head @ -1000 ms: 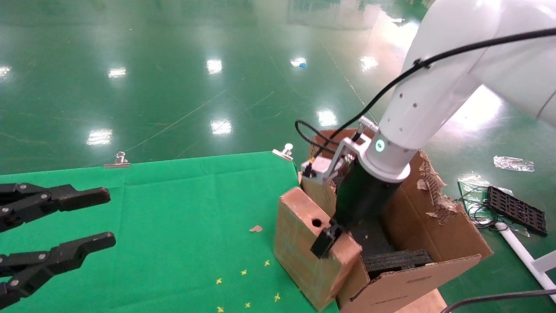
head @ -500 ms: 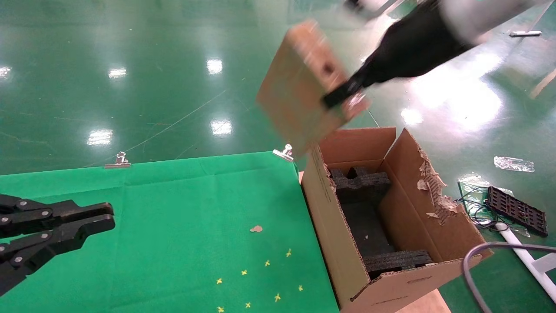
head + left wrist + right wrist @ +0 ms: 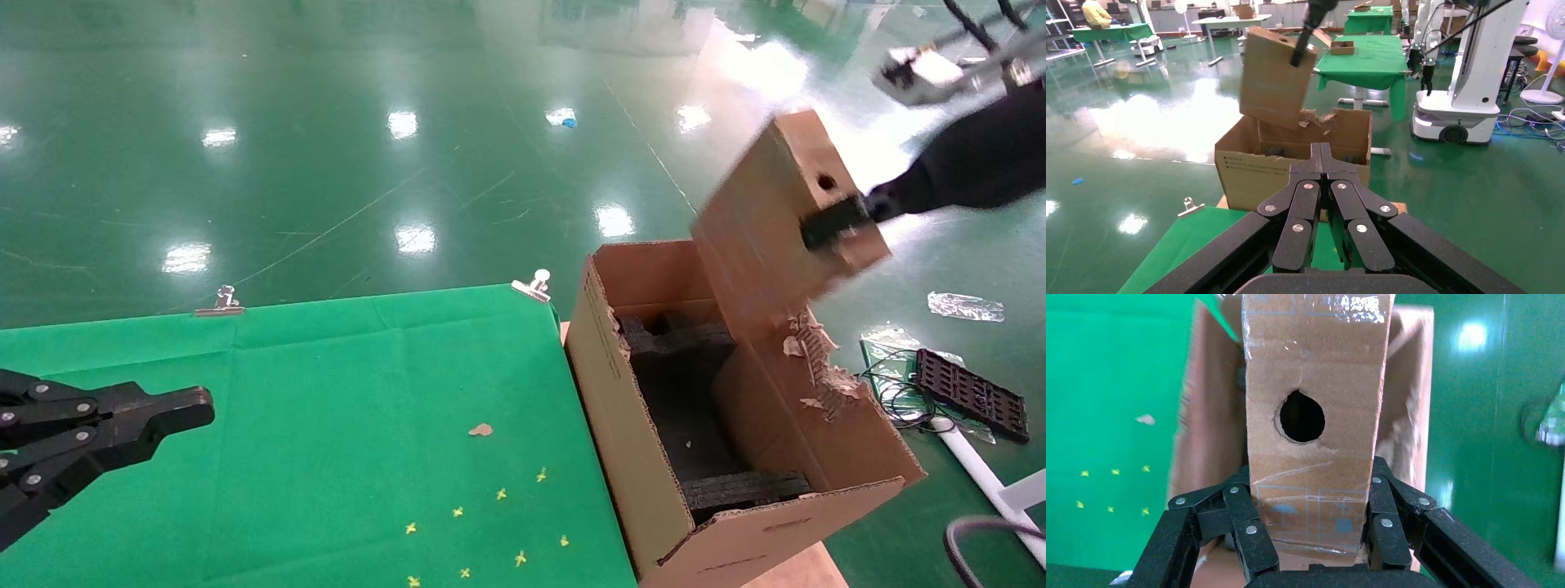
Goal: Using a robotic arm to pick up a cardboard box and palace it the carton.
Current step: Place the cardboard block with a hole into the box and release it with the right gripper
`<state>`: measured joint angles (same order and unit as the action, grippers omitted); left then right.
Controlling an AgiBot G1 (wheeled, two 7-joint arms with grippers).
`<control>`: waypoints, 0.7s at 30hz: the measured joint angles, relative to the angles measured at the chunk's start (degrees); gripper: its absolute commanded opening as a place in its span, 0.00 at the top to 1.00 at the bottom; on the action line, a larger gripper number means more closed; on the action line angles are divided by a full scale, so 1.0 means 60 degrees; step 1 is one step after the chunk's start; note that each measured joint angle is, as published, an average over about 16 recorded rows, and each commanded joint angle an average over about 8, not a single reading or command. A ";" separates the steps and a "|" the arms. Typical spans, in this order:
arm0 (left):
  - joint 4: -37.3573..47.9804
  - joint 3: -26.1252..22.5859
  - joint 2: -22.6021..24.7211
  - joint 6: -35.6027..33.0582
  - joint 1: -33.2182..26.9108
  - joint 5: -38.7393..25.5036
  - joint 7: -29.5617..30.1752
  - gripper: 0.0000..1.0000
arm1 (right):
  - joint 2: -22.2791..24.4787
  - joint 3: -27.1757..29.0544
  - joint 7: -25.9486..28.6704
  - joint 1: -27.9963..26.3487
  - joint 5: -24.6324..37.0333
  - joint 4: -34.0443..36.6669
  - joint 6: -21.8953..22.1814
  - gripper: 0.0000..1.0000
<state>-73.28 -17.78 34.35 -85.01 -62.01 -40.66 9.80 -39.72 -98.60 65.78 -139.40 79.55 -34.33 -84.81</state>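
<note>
Cardboard box (image 3: 776, 220): one, held tilted in the air above the carton (image 3: 735, 425) (one), clamped across its thin holed edge by the right gripper (image 3: 833, 229). Judged light, stiff, taped smooth; narrow-edge grip suits. Left gripper (image 3: 176, 406) pressed closed, idle over the green cloth (image 3: 327, 408).

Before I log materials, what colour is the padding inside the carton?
Black padding, inside the brown carton; clearest in the head view.
</note>
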 measured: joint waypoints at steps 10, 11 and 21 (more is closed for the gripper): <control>0.0000 -0.0004 -0.0002 0.0002 -0.0001 0.0003 -0.0002 0.00 | -0.0116 -0.0374 -0.0253 0.1375 0.0116 0.1576 0.0115 1.00; 0.0000 -0.0004 -0.0002 0.0002 -0.0001 0.0003 -0.0002 0.00 | -0.0154 -0.0393 -0.0294 0.1523 0.0104 0.1732 0.0148 1.00; 0.0000 -0.0008 -0.0003 0.0003 -0.0002 0.0005 -0.0004 0.00 | -0.0639 -0.0397 -0.0802 0.3054 -0.0177 0.3227 0.0701 1.00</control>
<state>-73.28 -17.83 34.33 -84.99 -62.02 -40.63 9.77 -43.56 -100.99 60.96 -121.08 78.49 -14.97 -80.61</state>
